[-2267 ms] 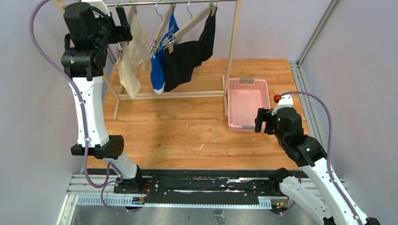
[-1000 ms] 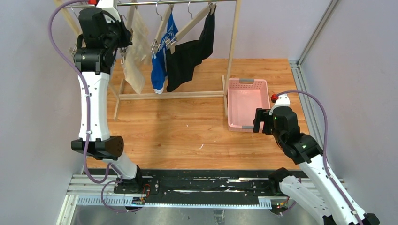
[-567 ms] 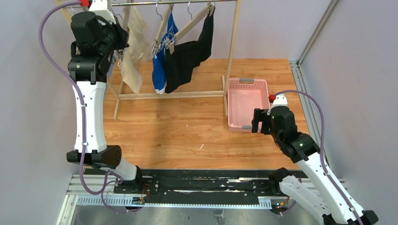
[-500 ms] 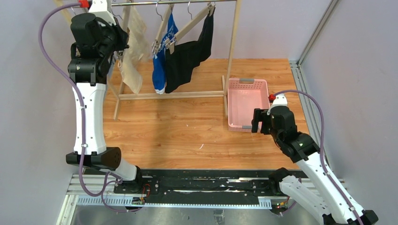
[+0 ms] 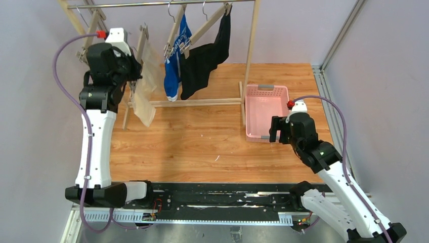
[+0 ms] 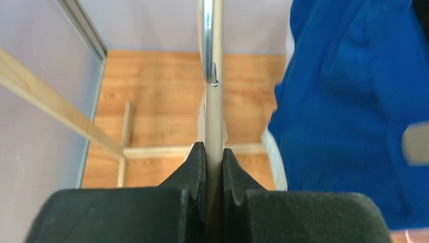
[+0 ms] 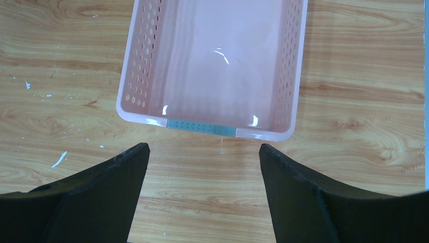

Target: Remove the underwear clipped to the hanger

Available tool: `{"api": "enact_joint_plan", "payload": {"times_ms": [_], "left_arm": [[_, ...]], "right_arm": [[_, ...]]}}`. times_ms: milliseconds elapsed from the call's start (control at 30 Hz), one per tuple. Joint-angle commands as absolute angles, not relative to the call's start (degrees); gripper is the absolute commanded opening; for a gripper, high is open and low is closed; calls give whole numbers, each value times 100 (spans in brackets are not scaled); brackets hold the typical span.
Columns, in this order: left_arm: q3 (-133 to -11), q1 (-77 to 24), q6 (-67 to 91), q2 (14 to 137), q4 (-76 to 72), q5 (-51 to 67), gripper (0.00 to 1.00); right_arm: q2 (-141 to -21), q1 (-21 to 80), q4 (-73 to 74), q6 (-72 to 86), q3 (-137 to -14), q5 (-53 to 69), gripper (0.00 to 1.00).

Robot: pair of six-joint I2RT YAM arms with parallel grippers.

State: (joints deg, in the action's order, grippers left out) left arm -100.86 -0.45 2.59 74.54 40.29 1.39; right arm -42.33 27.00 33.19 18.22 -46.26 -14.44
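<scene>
Cloth briefs hang upper left, three: cream pair (image 5: 144, 96), blue pair (image 5: 172, 76), black pair (image 5: 202, 61); left claw (image 6: 214, 152) pinches cream pair's hanger; right claw (image 7: 203, 148) gapes above perforated pink plastic basket (image 7: 132, 66).

Worktop (image 5: 192, 136): wood-grain board with pale walls at 9 and 3 o'clock.
Rack (image 5: 187, 103): light wooden frame standing on the worktop from 10 to 12 o'clock, with a low crossbar near the board.
Rail (image 5: 152, 3): metal bar across the rack's top. Two hangers (image 5: 210, 23) hook over it, with underwear (image 5: 171, 76) clipped on.
Basket (image 5: 249, 114): pink, with perforated walls and grey handle strips. It sits flat on the worktop at 2 o'clock, just beside the rack's right post.
Flecks (image 5: 216, 158): small white scraps near 6 o'clock.
</scene>
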Motion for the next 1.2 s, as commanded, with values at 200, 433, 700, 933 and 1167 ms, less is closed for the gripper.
{"api": "enact_joint_plan", "payload": {"times_ms": [200, 433, 700, 933, 1167], "left_arm": [[-7323, -36, -73, 5175, 4087, 1243, 0], [-6661, -59, -63, 4729, 5120, 2568, 0], [-5980, -888, -1, 4767, 5290, 3159, 0], [-6070, -1908, 19, 5038, 5195, 3111, 0], [-6563, -1962, -288, 5197, 4845, 3806, 0]], "right_arm": [[-4654, 2845, 2728, 1783, -4585, -781, 82], [-5377, 2898, 2093, 1777, -4971, 99, 82], [-6199, 2908, 1470, 1594, -5790, 1582, 82], [-6742, 2907, 879, 1573, -6439, 2992, 85], [-7420, 2909, 501, 1297, -6896, 4689, 84]]}}
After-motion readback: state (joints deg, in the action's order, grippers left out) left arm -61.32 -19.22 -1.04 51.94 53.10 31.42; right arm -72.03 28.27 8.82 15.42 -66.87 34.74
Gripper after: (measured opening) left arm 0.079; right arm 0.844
